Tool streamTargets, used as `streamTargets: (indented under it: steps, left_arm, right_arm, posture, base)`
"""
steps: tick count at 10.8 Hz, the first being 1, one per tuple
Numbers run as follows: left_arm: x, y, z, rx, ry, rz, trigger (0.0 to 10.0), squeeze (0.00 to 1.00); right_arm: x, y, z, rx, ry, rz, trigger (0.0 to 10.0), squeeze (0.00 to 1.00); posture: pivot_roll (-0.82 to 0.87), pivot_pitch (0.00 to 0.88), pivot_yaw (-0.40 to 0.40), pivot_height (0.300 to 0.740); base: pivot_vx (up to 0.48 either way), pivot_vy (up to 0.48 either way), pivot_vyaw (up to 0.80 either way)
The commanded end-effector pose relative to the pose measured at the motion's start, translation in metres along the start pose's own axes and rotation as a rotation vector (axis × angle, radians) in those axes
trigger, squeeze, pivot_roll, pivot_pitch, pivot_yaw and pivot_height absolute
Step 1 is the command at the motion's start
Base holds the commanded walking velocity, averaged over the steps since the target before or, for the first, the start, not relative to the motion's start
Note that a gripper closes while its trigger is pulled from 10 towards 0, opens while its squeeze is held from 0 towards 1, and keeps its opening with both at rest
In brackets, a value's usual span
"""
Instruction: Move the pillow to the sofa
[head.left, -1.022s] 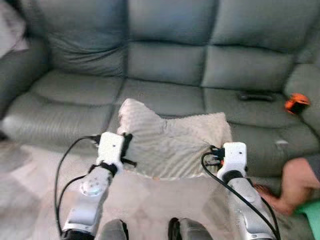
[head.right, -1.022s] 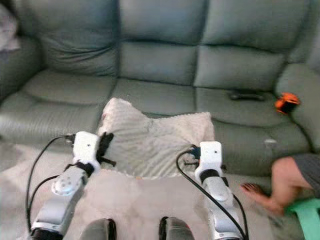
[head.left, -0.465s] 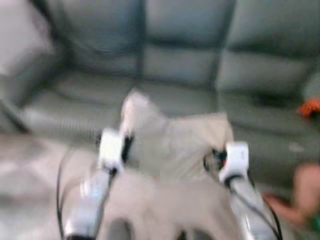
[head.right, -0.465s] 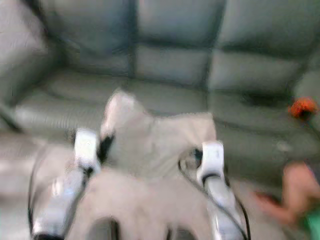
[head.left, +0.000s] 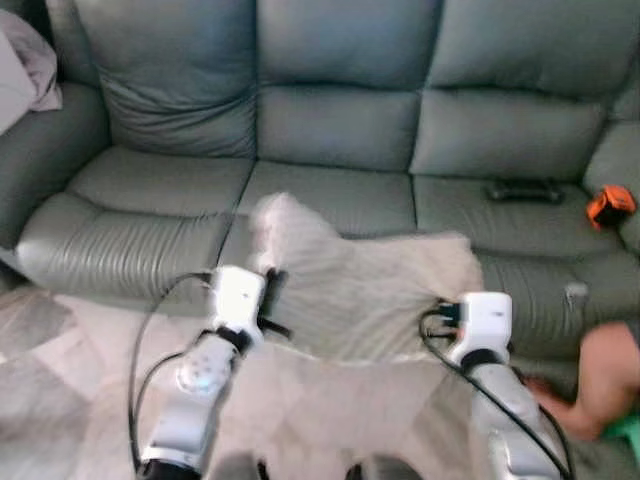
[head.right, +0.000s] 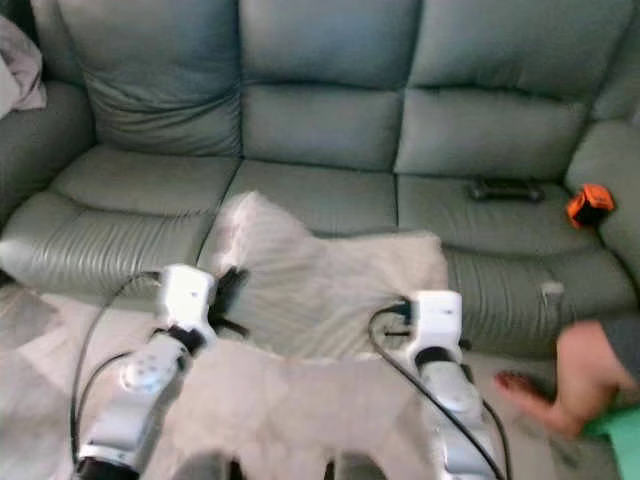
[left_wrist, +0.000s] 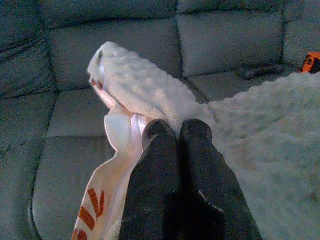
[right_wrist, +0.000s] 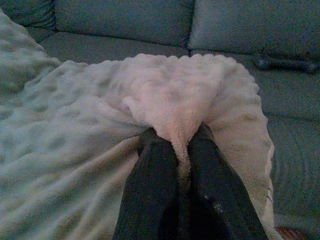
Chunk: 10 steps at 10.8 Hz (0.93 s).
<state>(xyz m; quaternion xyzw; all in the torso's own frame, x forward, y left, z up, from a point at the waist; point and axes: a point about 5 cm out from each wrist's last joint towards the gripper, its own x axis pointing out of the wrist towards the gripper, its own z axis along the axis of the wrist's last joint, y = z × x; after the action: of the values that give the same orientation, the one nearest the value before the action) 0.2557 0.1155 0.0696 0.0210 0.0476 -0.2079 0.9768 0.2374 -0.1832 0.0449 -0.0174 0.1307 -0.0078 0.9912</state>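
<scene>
left hand and right hand clamped on cream pillow — held before grey sofa.

Cream pillow before grey sofa

I can read no text, brand, number or sign anywhere before me. The nearest thing to lettering is a run of orange-red marks on the smooth underside of the pillow, seen just beside my left claw; they look like slanted strokes, too partial and blurred to make out as letters or a logo.
</scene>
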Motion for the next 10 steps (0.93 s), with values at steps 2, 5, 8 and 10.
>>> streamTargets:
  steps: [2,5,8,10]
  left_arm:
    - [-0.0028,0.0100,0.0030,0.015,-0.011,0.030,10.0,0.00]
    - [-0.0017,0.0101,0.0034,0.012,-0.009,0.036,10.0,0.00]
    - [-0.0006,0.0095,0.0035,0.008,-0.010,0.034,10.0,0.00]
    - [0.0007,0.0098,0.0008,-0.003,0.012,0.051,10.0,0.00]
  right_arm:
    - [0.0033,0.0129,0.0103,0.014,-0.047,0.048,10.0,0.00]
    - [0.0041,0.0133,0.0112,0.008,-0.051,0.062,10.0,0.00]
    - [0.0042,0.0136,0.0118,0.006,-0.051,0.067,10.0,0.00]
    - [0.0036,0.0129,0.0112,0.005,-0.048,0.067,10.0,0.00]
  posture:
    - [-0.04,0.097,-0.025,0.740]
    - [-0.04,0.093,-0.027,0.740]
    - [-0.05,0.093,-0.028,0.740]
    - [-0.05,0.093,-0.028,0.740]
  base:
    - [0.420,0.000,0.00]
    - [0.461,0.000,0.00]
    - [0.439,0.000,0.00]
    - [0.328,0.208,0.00]
